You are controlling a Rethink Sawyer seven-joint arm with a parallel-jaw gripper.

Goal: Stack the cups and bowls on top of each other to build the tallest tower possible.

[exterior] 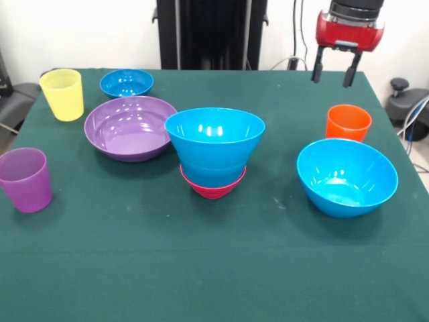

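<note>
Your current stock on the green surface [201, 268], as the front view shows it:

- Tower [214, 157]: 2 pieces so far, a blue bowl [214, 144] seated in a small magenta bowl [212, 188], near the middle.
- Purple bowl [131, 127]: wide, shallow, just left of the tower.
- Small blue bowl [127, 82]: far side, behind the purple bowl.
- Large blue bowl [347, 176]: right side, upright.
- Orange cup [348, 123]: upright, just behind the large blue bowl.
- Yellow cup [62, 94]: upright, far left.
- Purple cup [25, 180]: upright, at the left edge.
- Gripper [332, 70]: you see it raised over the far right corner, fingers spread apart, holding nothing.
</note>
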